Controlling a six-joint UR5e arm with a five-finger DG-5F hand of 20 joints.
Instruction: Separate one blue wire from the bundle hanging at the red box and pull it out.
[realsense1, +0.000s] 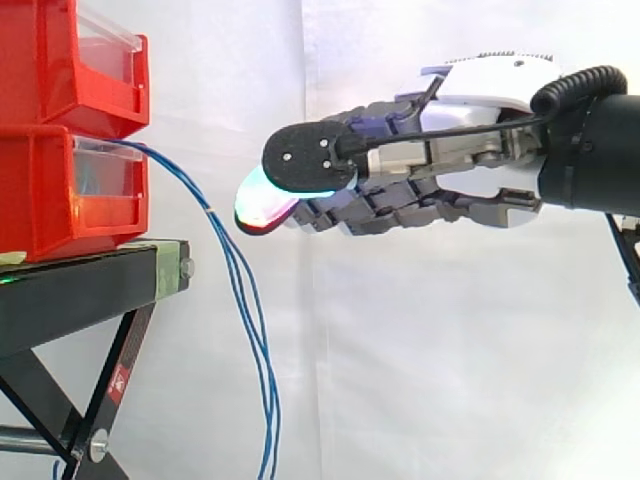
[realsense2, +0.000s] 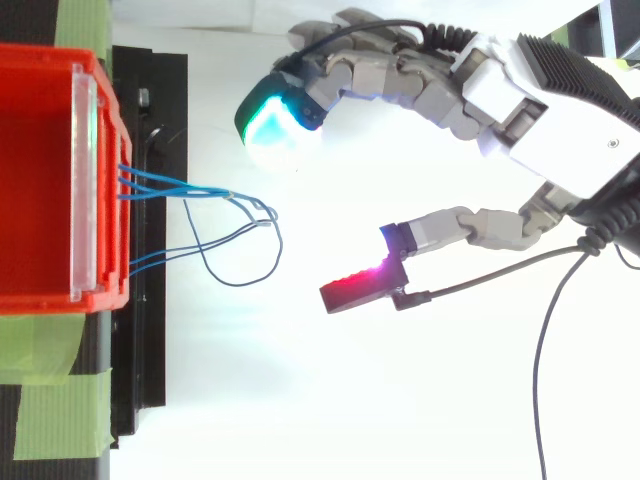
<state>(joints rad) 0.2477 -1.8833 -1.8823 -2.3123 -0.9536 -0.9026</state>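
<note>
The blue wires (realsense2: 185, 186) leave the front of the lower red bin (realsense1: 40, 200), at the top edge of its clear front panel (realsense1: 105, 180). Where they start inside is hidden behind that panel. In the side view they arc out and hang down in front of the black stand (realsense1: 70, 290), and their lower ends are cut off by the bottom edge. The strands run so close together there that their number cannot be told. From above they come out at two places along the bin's front and meet in a loose loop. The upper red bin (realsense1: 40, 60) is cut off at the top and left. The hand (realsense2: 500, 100) comes in from the right with its arm cut off at the edge. Its fingers are curved, the thumb is spread well away from them, and it holds nothing. Its glowing fingertips (realsense1: 265, 203) point at the wires and stand near them without touching. A small red sticker (realsense1: 118, 380) on the stand's leg bears print too small to read. Green tape (realsense2: 55, 420) lies on the stand beside the bin.
</note>
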